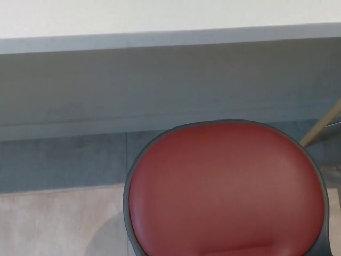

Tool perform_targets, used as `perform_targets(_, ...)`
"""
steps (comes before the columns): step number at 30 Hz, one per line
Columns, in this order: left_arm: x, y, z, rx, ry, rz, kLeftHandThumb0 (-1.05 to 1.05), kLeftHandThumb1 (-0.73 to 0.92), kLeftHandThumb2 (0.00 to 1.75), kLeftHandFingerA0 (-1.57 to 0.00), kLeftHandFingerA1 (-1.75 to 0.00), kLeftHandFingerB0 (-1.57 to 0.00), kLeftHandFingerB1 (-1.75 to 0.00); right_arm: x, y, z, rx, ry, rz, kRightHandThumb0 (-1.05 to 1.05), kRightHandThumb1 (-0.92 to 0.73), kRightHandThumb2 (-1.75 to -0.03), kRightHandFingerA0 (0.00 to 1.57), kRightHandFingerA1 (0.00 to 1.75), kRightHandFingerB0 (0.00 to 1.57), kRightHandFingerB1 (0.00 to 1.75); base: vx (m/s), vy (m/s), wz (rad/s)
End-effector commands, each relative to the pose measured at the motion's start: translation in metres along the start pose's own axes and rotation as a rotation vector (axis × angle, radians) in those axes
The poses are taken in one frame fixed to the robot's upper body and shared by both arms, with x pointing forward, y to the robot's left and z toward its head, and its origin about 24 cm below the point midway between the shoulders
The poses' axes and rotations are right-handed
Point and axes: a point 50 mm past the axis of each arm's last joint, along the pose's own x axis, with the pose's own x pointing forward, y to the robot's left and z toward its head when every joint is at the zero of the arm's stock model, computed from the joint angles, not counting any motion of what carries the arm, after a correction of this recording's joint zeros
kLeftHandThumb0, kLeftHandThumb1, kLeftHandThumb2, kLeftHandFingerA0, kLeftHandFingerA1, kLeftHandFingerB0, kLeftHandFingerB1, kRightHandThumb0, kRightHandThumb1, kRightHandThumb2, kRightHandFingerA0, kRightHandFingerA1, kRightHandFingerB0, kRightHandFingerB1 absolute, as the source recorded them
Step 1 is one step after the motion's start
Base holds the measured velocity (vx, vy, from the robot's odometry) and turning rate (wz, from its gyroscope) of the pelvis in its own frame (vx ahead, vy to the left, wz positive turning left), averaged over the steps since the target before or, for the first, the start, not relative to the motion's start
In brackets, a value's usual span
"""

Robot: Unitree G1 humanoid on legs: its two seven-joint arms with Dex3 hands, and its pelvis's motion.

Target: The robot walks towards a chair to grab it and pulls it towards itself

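A chair (pixel 224 186) with a round red padded seat and a dark grey rim fills the lower middle and right of the head view. Its near edge runs out of the picture at the bottom. Neither of my hands shows in this frame.
A grey wall panel (pixel 160 85) under a white ledge stands close behind the chair. A tan slanted leg (pixel 322 127) of other furniture shows at the right edge. Beige floor (pixel 53 224) lies to the left of the chair.
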Motion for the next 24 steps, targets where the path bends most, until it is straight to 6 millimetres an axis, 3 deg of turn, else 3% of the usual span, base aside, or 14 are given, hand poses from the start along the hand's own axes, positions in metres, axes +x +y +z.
perform_targets(1,0.011,0.04,0.0,-0.001,-0.043,0.087,-0.16,0.55,1.13,-0.71,-1.75,-0.63,-1.51,-0.008,-0.002,0.001,0.034,0.029,0.03,-0.26,-0.7,-1.03,0.83,1.71,0.7,1.35,0.0,0.0,0.0)
perform_targets(2,0.012,0.057,-0.002,0.034,-0.046,0.087,-0.25,0.8,0.65,-0.74,-1.68,-0.51,-0.83,-0.007,-0.008,0.002,0.038,0.029,0.036,-0.3,-0.81,-0.73,0.63,1.33,0.47,0.55,0.0,0.0,0.0)
perform_targets(3,0.011,0.063,-0.002,0.049,-0.038,0.085,-0.29,0.76,0.6,-0.5,-1.5,-0.42,-0.55,-0.006,-0.01,0.002,0.027,0.028,0.046,-0.31,-0.78,-0.63,0.43,1.01,0.24,0.37,0.0,0.0,0.0)
perform_targets(4,0.011,0.068,-0.002,0.066,-0.026,0.08,-0.29,0.76,0.6,-0.5,-1.5,-0.42,-0.55,-0.006,-0.012,0.003,0.011,0.028,0.06,-0.31,-0.78,-0.63,0.43,1.01,0.24,0.37,0.0,0.0,0.0)
perform_targets(6,0.014,0.082,-0.001,0.068,-0.019,0.079,-0.37,0.65,0.59,-0.42,-0.92,-0.21,-0.36,-0.005,-0.021,0.003,-0.079,-0.017,0.082,-0.48,-0.57,-0.79,0.04,0.34,0.04,0.12,0.0,0.0,0.0)
perform_targets(8,0.014,0.085,0.0,0.07,-0.017,0.076,-0.37,0.65,0.59,-0.42,-0.92,-0.21,-0.36,-0.004,-0.023,0.003,-0.102,-0.026,0.086,-0.48,-0.57,-0.79,0.04,0.34,0.04,0.12,0.0,0.0,0.0)
perform_targets(9,0.019,0.109,0.004,0.155,-0.03,0.076,-0.55,0.51,0.78,-0.04,-0.48,0.0,-0.14,-0.001,-0.04,0.007,-0.159,-0.028,0.061,-0.79,-0.46,-0.73,0.0,0.0,0.0,0.01,0.0,0.0,0.0)
perform_targets(10,0.022,0.132,0.01,0.208,-0.042,0.095,-0.61,0.5,0.79,0.0,-0.3,0.0,-0.07,0.001,-0.057,0.013,-0.206,-0.036,0.019,-0.85,-0.46,-0.73,0.0,0.0,0.0,0.0,0.0,0.0,0.0)
perform_targets(11,0.021,0.138,0.012,0.223,-0.044,0.106,-0.7,0.35,0.75,0.0,-0.24,0.0,-0.1,0.001,-0.062,0.015,-0.222,-0.045,-0.002,-1.04,-0.61,-0.93,0.0,0.13,0.0,0.0,0.0,0.0,0.0)
perform_targets(15,0.02,0.146,0.015,0.241,-0.04,0.113,-0.7,0.35,0.75,0.0,-0.24,0.0,-0.1,0.001,-0.069,0.018,-0.246,-0.052,-0.026,-1.04,-0.61,-0.93,0.0,0.13,0.0,0.0,0.0,0.0,0.0)
perform_targets(17,0.012,0.162,0.018,0.334,-0.035,0.165,-0.79,0.35,0.71,0.0,-0.16,0.0,-0.02,0.0,-0.094,0.027,-0.324,-0.047,-0.085,-1.02,-0.62,-0.95,0.0,0.14,0.0,0.0,0.0,0.0,0.0)
perform_targets(18,0.01,0.164,0.017,0.34,-0.027,0.167,-0.61,0.62,0.59,0.0,0.0,0.0,0.0,-0.002,-0.098,0.027,-0.336,-0.041,-0.097,-0.99,-0.59,-0.94,0.0,0.14,0.0,0.0,0.0,0.0,0.0)
perform_targets(23,0.007,0.167,0.016,0.349,-0.012,0.169,-0.61,0.62,0.59,0.0,0.0,0.0,0.0,-0.005,-0.105,0.029,-0.357,-0.03,-0.112,-0.99,-0.59,-0.94,0.0,0.14,0.0,0.0,0.0,0.0,0.0)
perform_targets(24,-0.015,0.171,-0.001,0.373,0.062,0.18,-0.81,0.37,0.71,0.0,-0.13,0.0,0.0,-0.029,-0.121,0.014,-0.396,0.08,-0.164,-1.02,-0.59,-0.96,0.0,0.13,0.0,0.0,0.0,0.0,0.0)
